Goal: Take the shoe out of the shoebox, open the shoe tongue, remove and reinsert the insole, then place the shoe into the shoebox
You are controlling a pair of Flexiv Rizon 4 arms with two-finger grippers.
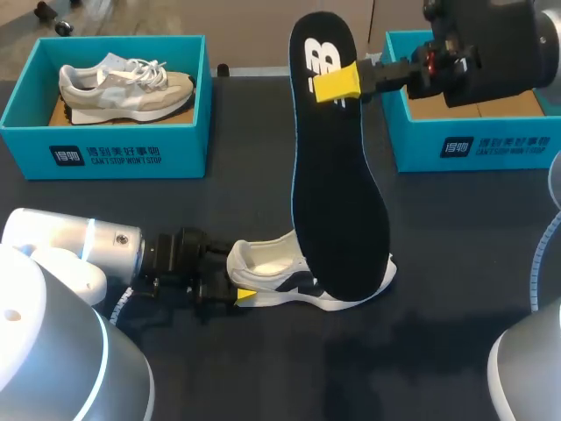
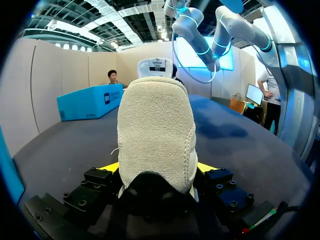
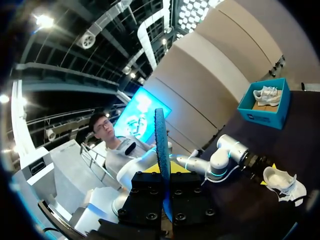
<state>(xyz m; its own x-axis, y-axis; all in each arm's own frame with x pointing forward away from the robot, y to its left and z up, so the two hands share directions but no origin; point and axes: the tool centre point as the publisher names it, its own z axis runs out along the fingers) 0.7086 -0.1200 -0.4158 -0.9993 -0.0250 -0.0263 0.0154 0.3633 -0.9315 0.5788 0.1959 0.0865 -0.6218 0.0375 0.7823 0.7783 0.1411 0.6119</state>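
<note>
Closest in, the left gripper [image 2: 156, 169] is clamped on the heel of a white sneaker [image 1: 272, 272] with a fuzzy cream heel and dark side trim, sitting out on the dark table [image 1: 438, 289]. A black insole [image 1: 337, 210] with a white logo stands nearly upright, lower end in the air well above the sneaker, upper end pinched by the right gripper [image 1: 337, 83]. Farther back, the left teal shoebox [image 1: 105, 149] holds another pale sneaker [image 1: 123, 88]; the right teal shoebox [image 1: 473, 145] sits behind that arm.
</note>
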